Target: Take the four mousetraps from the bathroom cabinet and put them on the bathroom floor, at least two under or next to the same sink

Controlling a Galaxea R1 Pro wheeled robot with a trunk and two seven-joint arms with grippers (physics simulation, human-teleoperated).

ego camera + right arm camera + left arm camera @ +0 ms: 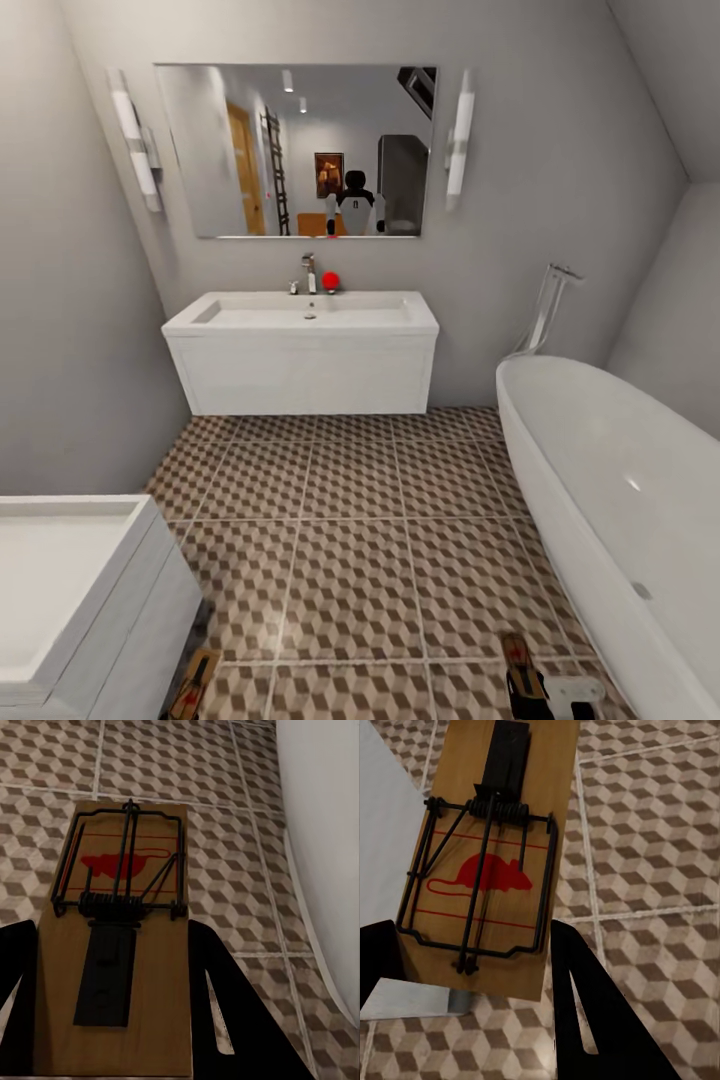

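In the left wrist view a brown mousetrap [484,862] with a red mouse mark and dark wire sits between the dark fingers [600,1020]; my left gripper [472,975] is shut on it. My right gripper [112,1020] is shut on a second mousetrap [120,945]. Both traps hang above the cube-patterned floor [350,540]. In the head view these traps show at the lower edge, one at the left [193,683] and one at the right [522,668]. The white sink [300,350] with its chrome faucet [309,272] hangs on the far wall. The cabinet is under the sink.
A big white bathtub [620,510] runs along the right side. A second white basin unit [70,590] stands at the near left, close to my left arm. A mirror [300,150] hangs above the sink, and a small red thing [330,281] sits by the faucet.
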